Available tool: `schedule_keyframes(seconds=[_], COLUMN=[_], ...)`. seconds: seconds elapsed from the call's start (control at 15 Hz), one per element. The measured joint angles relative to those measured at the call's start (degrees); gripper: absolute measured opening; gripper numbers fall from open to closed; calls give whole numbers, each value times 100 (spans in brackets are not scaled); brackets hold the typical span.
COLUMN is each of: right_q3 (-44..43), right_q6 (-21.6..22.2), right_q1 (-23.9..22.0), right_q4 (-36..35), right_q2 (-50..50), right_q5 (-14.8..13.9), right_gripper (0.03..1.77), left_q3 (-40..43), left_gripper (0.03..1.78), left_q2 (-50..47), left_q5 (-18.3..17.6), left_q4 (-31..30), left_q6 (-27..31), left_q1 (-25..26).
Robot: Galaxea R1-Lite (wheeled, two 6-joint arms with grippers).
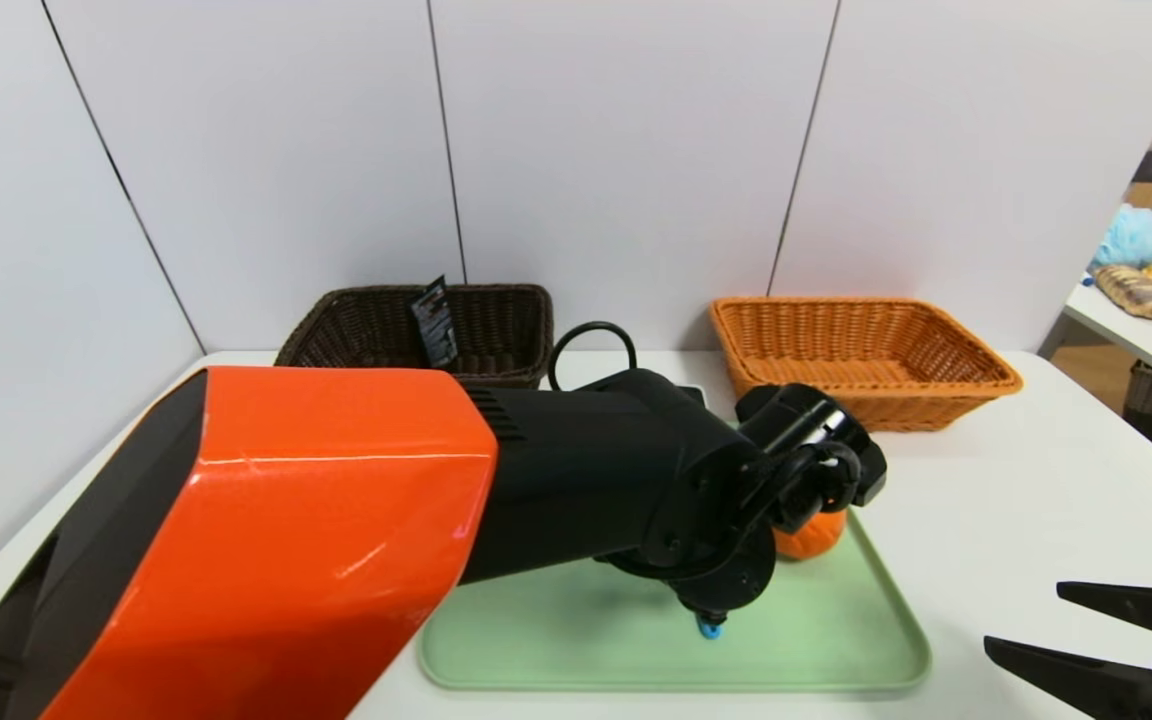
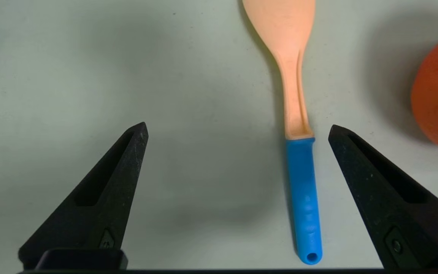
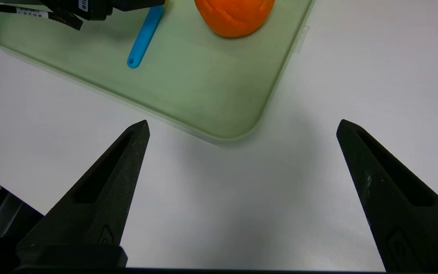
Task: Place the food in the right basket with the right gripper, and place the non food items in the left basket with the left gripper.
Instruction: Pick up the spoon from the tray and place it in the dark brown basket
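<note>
Leaning in L basket [image 1: 496, 330]: tube [image 1: 434, 322], prob.

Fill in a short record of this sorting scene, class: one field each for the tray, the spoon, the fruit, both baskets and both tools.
tray: pale green tray on the white table
spoon: spoon lying flat on the tray, blue handle between the open fingers
fruit: orange fruit on the tray, beside the spoon
left basket: dark brown basket, black tube inside
right basket: orange-tan basket, nothing visible inside
left tool: left tool open, over the spoon
right tool: right tool open, over the table beside the tray
</note>
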Motion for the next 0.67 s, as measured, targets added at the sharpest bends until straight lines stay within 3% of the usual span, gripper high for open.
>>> schedule_keyframes(seconds=[0.67], right_q3=[16], right_q6=[0], right_q1=[-2], right_q4=[2], right_q2=[-16], right_q5=[-4], right_gripper=[170], left_q3=[-160], left_gripper=[169], left_q2=[258], left_q5=[4], left_q4=[-24], left_q6=[-20], left_q1=[6])
